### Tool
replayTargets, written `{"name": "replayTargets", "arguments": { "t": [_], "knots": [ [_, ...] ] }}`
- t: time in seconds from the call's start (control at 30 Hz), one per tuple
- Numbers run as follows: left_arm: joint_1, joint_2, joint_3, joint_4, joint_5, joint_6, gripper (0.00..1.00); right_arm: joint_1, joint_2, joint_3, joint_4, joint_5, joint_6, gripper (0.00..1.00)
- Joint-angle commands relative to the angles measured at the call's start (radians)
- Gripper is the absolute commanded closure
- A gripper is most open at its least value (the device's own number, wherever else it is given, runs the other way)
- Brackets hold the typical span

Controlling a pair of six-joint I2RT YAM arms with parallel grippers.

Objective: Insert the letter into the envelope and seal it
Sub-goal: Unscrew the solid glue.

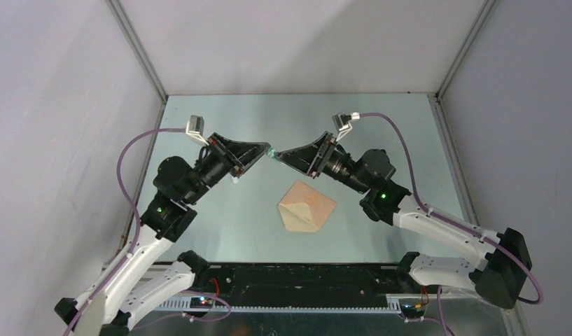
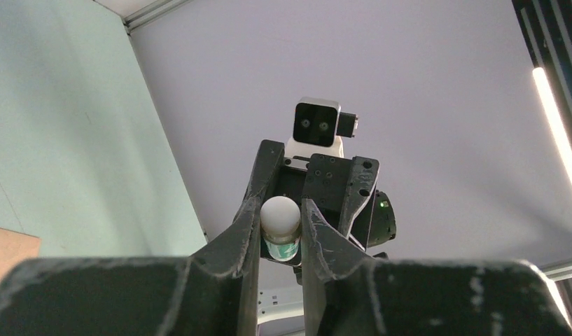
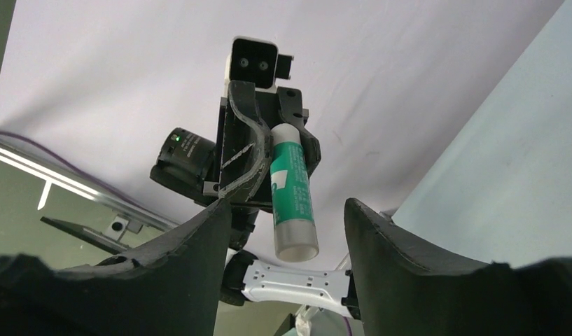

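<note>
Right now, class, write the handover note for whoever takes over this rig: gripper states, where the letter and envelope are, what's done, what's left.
Left gripper: shut on the glue stick, raised over the table.
Right gripper: open, fingers either side of the stick's free end, not touching it.
Envelope: flat on the table below both grippers; flap state unclear.
Letter: no separate sheet shows; possibly inside already, unconfirmed.
Done: glue stick in hand. Left: glue the flap, press it shut.
</note>
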Motion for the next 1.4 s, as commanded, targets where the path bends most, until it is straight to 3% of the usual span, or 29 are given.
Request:
{"name": "replayTargets", "arguments": {
  "t": [0.0,0.27,0.73,1.37],
  "knots": [
    [0.003,0.007,0.05,0.006,0.029,0.038,1.0,0.003,0.033,0.007,0.109,-0.068,-0.016,0.38],
    [0.004,0.018,0.064,-0.001,0.05,0.061,1.0,0.007,0.047,0.006,0.129,-0.075,-0.018,0.43],
    [0.003,0.012,0.053,0.018,0.057,0.059,1.0,-0.005,0.082,0.021,0.169,-0.097,0.011,0.61],
    [0.003,-0.001,0.039,0.026,0.05,0.061,1.0,-0.013,0.109,0.039,0.22,-0.109,0.037,0.65]
  ]
}}
